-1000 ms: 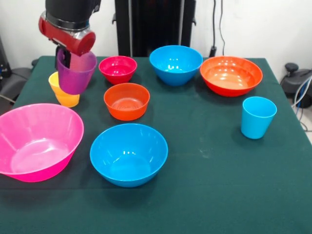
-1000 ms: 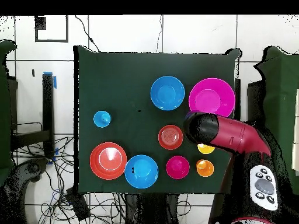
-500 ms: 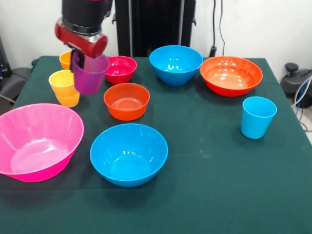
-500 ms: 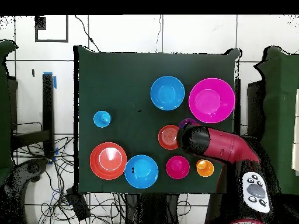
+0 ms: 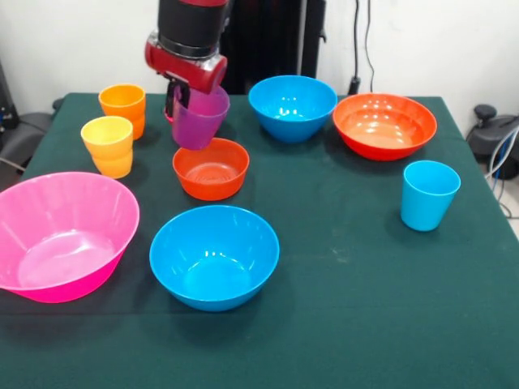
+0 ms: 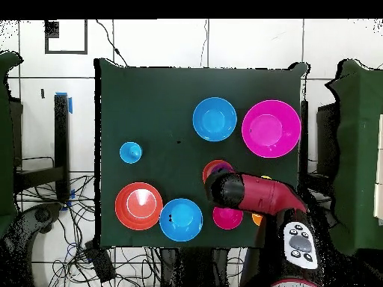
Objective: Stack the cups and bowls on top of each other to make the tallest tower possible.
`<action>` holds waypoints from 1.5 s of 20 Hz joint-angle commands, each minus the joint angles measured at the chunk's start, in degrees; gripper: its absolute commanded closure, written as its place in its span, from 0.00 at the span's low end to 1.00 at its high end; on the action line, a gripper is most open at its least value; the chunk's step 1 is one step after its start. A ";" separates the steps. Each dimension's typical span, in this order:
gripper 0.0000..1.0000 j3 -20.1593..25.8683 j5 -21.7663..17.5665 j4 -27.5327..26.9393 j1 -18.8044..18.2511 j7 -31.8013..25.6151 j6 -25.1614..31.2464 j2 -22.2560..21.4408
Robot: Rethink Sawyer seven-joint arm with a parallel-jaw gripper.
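My gripper (image 5: 182,104) is shut on the rim of the purple cup (image 5: 199,120) and holds it upright in the air. The cup hangs just above the far rim of the small orange-red bowl (image 5: 211,168). In the front view the cup hides the small magenta bowl; in the overhead view the magenta bowl (image 6: 227,218) shows beside the arm (image 6: 250,196). The arm covers most of the orange-red bowl (image 6: 215,167) there. No tower shows; every cup and bowl on the cloth stands alone.
The orange cup (image 5: 123,105) and yellow cup (image 5: 108,144) stand at the left, with the big pink bowl (image 5: 61,235) in front of them. One blue bowl (image 5: 214,255) sits near, another (image 5: 292,105) far. The wide orange bowl (image 5: 383,123) and light blue cup (image 5: 428,194) are at the right.
The gripper has carried the purple cup rightward, from over the yellow cup to over the small orange-red bowl. The orange cup has come into sight.
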 commanded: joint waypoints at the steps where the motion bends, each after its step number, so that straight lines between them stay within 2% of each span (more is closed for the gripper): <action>1: 1.00 4.25 0.16 0.95 0.56 5.52 -3.04 2.81; 6: 1.00 4.52 -1.16 -1.94 -0.28 4.65 -6.12 7.53; 10: 1.00 4.36 -1.39 -3.43 -0.35 4.18 -7.22 8.87; 30: 1.00 4.47 -0.45 -3.85 -0.18 3.90 -8.24 9.54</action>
